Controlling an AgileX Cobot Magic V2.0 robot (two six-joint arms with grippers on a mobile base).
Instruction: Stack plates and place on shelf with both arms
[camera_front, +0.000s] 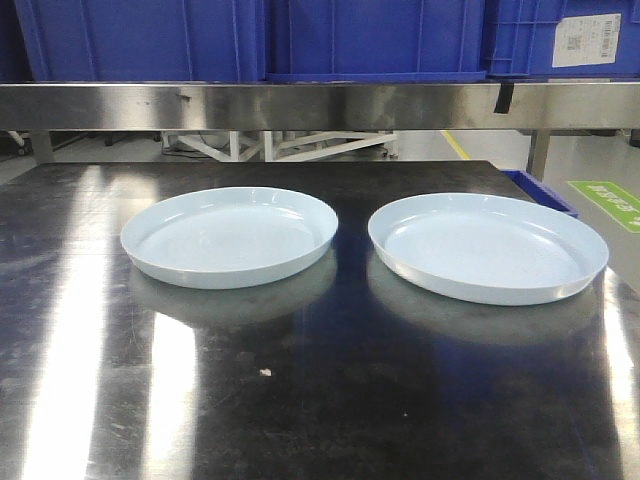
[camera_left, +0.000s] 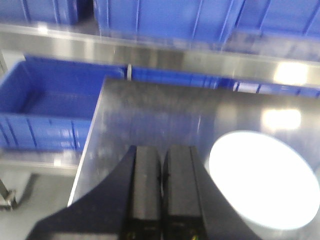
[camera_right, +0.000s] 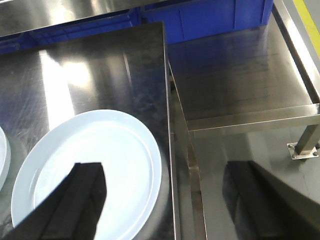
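Two pale blue plates lie side by side on the dark tabletop (camera_front: 300, 400): the left plate (camera_front: 230, 236) and the right plate (camera_front: 487, 246). Behind and above them runs the shelf's steel front rail (camera_front: 320, 105). Neither gripper shows in the front view. My left gripper (camera_left: 164, 150) is shut, fingers pressed together with nothing between them, just left of the left plate (camera_left: 262, 180); that view is blurred. My right gripper (camera_right: 165, 175) is open wide. Its left finger (camera_right: 85, 190) hangs over the right plate (camera_right: 120, 150), and its right finger (camera_right: 245, 185) is beyond the table's right edge.
Blue crates (camera_front: 370, 35) stand on the shelf above the rail. Another blue crate (camera_left: 45, 105) sits lower, off the table's left side. A lower steel platform (camera_right: 240, 75) lies right of the table edge, with a post foot (camera_right: 302, 147).
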